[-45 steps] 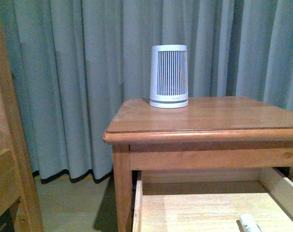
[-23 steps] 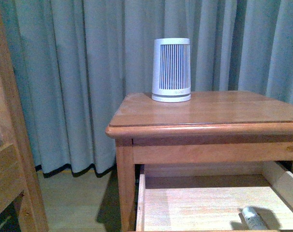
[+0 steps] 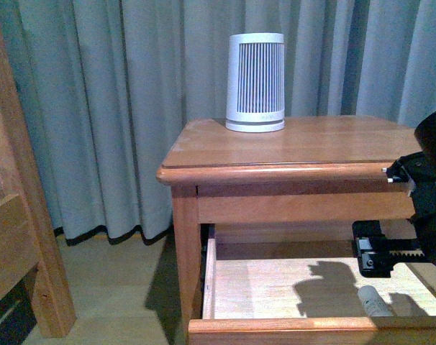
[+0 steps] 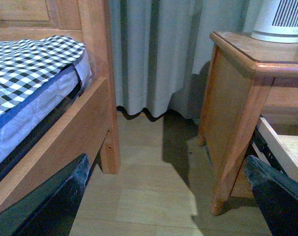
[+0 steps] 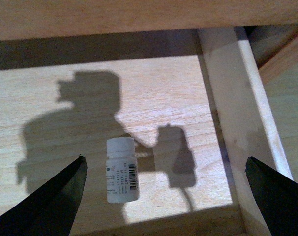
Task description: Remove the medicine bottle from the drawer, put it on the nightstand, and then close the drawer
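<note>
Right arm has come into the front view since half a second ago, and the view now takes in the drawer's front rail; the bottle has not shifted. Black right gripper (image 5: 164, 167) hangs over the open upper drawer of orange-brown wood with a pale inside (image 3: 290, 330), jaws spread wide, nothing held. In the front view it sits at 12 o'clock from the small white plastic medicine bottle with the rounded cap (image 3: 373, 302), apart from it. Bottle lies on its side on the drawer floor, at about 4 o'clock on that floor, nearer the right side wall than the left. Right wrist view shows it between the two fingers and clear of both, barcode label up (gripper shadow falls across the boards beside it). Left gripper (image 4: 166, 162) is also wide open and empty, over the bare floor between the wooden bed frame post (image 4: 97, 73) and the small orange-brown wooden nightstand (image 4: 227, 128); blue-and-white checked bedding (image 4: 26, 64) lies on the bed. On the nightstand top, toward 12 o'clock in the front view, stands the tall white tapered device with dark vertical slats (image 3: 255, 83), upright, well apart from the drawer contents. Grey-blue pleated curtain (image 3: 117, 108) hangs behind. Lower drawer is out of view.
</note>
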